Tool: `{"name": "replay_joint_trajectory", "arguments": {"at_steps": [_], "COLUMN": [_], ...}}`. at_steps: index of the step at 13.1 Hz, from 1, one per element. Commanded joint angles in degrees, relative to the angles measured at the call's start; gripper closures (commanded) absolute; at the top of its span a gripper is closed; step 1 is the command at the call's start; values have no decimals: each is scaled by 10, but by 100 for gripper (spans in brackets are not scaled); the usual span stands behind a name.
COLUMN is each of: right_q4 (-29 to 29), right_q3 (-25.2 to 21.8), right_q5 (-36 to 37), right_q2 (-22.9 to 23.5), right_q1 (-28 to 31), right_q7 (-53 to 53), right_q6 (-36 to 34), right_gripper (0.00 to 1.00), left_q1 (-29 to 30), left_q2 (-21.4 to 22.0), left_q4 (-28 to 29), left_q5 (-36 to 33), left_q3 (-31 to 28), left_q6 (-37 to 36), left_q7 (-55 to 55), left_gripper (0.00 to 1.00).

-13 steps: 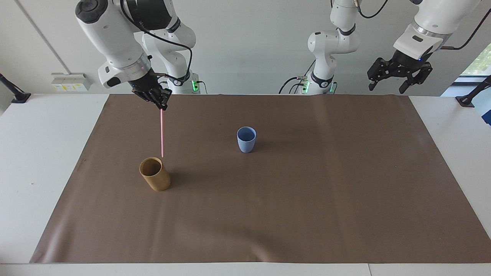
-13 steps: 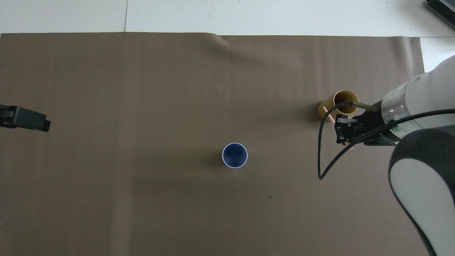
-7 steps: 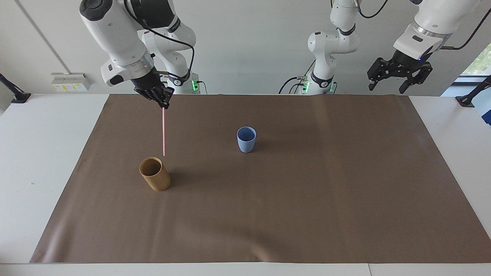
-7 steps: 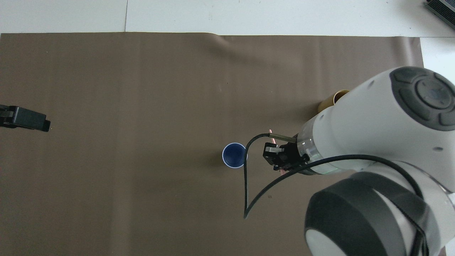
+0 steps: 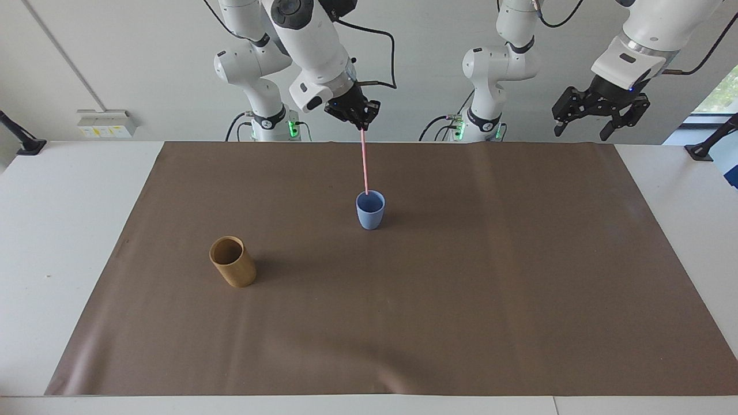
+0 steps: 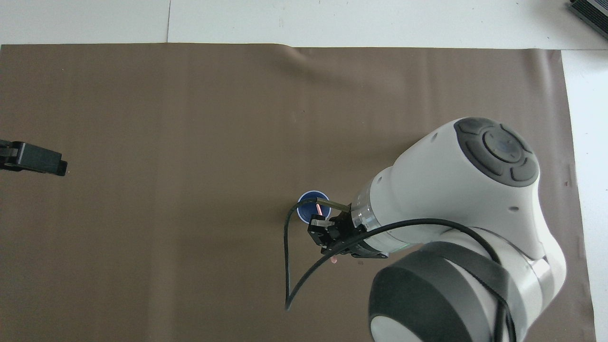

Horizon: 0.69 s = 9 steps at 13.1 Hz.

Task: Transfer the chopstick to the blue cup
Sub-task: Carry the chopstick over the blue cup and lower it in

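Now your right gripper (image 5: 363, 124) has its jaws shut on the top of the chopstick (image 5: 365, 164), a thin, light, probably slippery stick hanging over the blue cup (image 5: 370, 211), while your left gripper (image 5: 599, 112) waits with jaws wide.

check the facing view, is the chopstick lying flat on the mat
No, the chopstick hangs upright from the shut right pincer, with its lower end at the blue cup's rim.

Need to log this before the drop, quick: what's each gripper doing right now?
Right gripper: shut on the chopstick, hanging over the blue cup.
Left gripper: open, holding nothing, waiting raised at its own end of the table.
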<state>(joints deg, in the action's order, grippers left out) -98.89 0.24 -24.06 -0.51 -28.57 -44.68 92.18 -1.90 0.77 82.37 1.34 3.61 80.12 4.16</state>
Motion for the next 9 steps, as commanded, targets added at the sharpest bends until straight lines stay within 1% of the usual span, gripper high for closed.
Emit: {"name": "replay_joint_trajectory", "arguments": {"at_steps": [1, 3, 6, 9], "right_q4": [-17, -35, -41, -41], "right_q3": [-2, -2, -3, -2], "right_q5": [-34, -34, -34, -34], "right_q2": [5, 7, 9, 35], "right_q1": [-1, -3, 9, 7], "right_q7": [-11, -7, -6, -9], "right_q6": [27, 28, 42, 68], "right_gripper": [100, 100, 100, 100], "left_q1": [8, 8, 8, 8], "left_q2": [13, 13, 13, 13], "left_q4": [14, 14, 14, 14], "left_q5": [-8, -8, -8, -8], "left_q3": [6, 6, 6, 6], "left_q6": [-5, -5, -5, -5], "left_q7": [2, 2, 2, 2], "left_gripper": [0, 0, 0, 0]}}
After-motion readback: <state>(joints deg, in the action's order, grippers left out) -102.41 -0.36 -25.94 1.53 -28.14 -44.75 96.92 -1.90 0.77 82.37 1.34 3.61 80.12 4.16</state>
